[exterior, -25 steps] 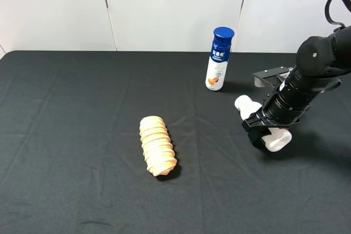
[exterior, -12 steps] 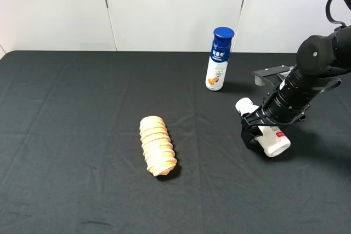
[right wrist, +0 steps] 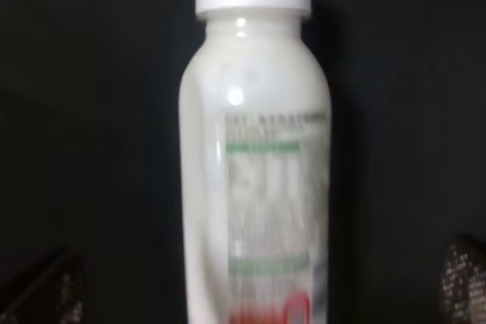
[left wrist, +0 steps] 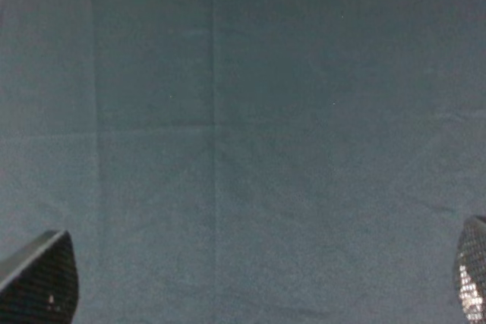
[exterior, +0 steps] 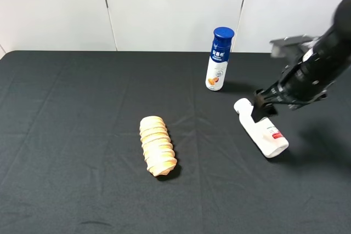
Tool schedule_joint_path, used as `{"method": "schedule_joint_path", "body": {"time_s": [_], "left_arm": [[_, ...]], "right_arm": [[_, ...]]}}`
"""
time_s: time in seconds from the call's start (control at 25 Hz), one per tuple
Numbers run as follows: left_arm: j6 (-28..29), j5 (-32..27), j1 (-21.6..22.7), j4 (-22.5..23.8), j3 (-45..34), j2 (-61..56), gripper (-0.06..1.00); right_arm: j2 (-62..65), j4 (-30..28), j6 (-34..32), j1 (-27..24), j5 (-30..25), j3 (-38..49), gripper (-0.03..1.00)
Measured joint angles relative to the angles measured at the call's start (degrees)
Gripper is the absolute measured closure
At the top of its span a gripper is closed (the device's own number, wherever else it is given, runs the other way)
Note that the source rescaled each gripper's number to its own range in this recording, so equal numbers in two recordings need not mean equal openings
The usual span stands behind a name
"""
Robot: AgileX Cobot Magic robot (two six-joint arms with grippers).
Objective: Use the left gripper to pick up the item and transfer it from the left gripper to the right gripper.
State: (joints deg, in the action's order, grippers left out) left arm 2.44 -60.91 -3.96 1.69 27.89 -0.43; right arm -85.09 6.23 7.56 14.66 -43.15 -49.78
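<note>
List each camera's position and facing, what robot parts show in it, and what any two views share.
Exterior high: mounted high off the arms, looking down on the black table; the right arm shows above the lying white bottle.
Left wrist: on the left arm, facing bare cloth; only its dark fingertips show.
Right wrist: on the right arm, facing the white bottle; fingertips sit at the frame's corners.
Shared: exterior high and right wrist both see the white bottle.

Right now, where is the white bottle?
In the high view the white bottle lies on its side on the right of the black table, in front of the upright blue-capped bottle, just below the right gripper.
</note>
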Motion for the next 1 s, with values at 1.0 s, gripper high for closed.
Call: {"method": "schedule_joint_path", "body": {"time_s": [1.0], "left_arm": [[0.00,0.00,0.00,0.00,0.00,0.00,-0.03]], "right_arm": [[69.10,-0.17,-4.88,0.00,-17.66,16.99,-0.03]]}}
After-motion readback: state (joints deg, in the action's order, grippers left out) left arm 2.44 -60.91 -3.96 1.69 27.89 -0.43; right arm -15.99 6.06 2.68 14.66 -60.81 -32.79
